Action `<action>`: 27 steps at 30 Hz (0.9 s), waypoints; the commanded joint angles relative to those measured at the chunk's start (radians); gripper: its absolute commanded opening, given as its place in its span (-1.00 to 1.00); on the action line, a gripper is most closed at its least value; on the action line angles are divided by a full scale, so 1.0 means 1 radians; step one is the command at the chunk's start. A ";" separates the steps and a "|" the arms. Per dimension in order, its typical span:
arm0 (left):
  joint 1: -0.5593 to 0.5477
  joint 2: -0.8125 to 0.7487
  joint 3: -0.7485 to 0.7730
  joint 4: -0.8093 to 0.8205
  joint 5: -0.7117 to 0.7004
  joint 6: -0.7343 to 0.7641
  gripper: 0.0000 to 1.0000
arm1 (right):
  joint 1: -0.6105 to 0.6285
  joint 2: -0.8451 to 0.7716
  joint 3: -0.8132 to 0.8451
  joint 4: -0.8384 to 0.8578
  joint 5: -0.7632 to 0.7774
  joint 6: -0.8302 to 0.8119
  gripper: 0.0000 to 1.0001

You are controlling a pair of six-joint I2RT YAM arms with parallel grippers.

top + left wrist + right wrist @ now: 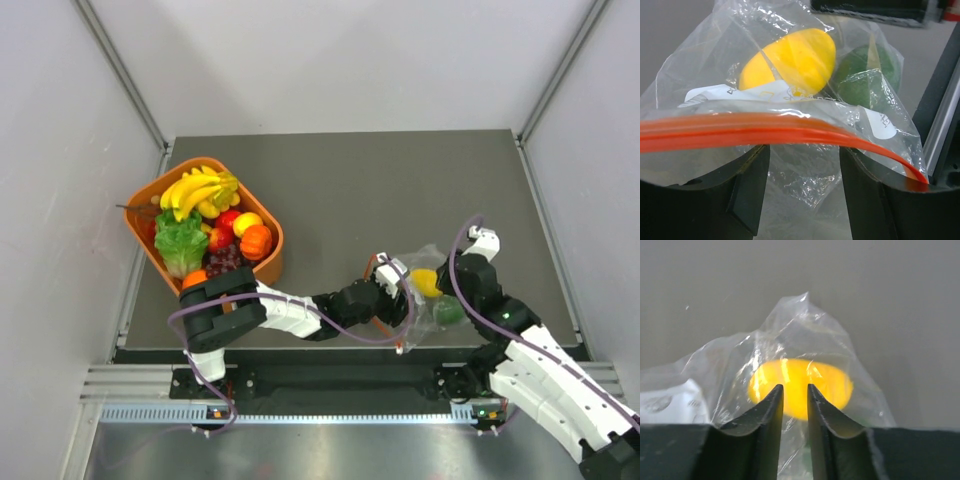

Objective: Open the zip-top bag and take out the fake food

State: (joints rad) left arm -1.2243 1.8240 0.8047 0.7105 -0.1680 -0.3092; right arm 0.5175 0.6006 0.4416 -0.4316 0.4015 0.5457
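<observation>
The left claw point(802, 167) is released, its jaws spread behind the orange-red zip strip point(740, 129) of the crinkly clear zip-top bag point(695, 70), which is by the surface's near edge, right of centre. The film looks light, limp and slippery, so pinch at the stiffer strip. Inside is hard fake food: a yellow oval fruit point(790, 57) and a dark green round fruit point(867, 72). The right claw point(793, 390) is nearly clenched; whether it grips, I cannot tell.

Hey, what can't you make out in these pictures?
- Right wrist: whether the right gripper pinches the zip-top bag; clear film hides it.
- Left wrist: whether the zip strip is parted; folds overlap it.
- Top: lower contents of the orange basket, buried under toy fruit.
</observation>
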 commanded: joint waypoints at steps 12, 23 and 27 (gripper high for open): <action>0.019 0.020 0.034 0.083 0.068 0.047 0.37 | -0.178 0.263 -0.086 0.333 -0.148 -0.062 -0.56; 0.063 0.047 0.082 0.035 0.050 0.094 0.64 | -0.185 0.455 -0.012 0.350 -0.245 -0.109 -0.57; 0.063 0.037 0.083 -0.026 -0.028 0.085 0.65 | -0.186 0.438 -0.020 0.355 -0.253 -0.113 -0.57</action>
State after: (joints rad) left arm -1.1641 1.8709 0.8570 0.7177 -0.1303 -0.2295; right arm 0.3435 1.0550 0.3878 -0.1200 0.1722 0.4511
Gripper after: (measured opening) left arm 0.822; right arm 0.216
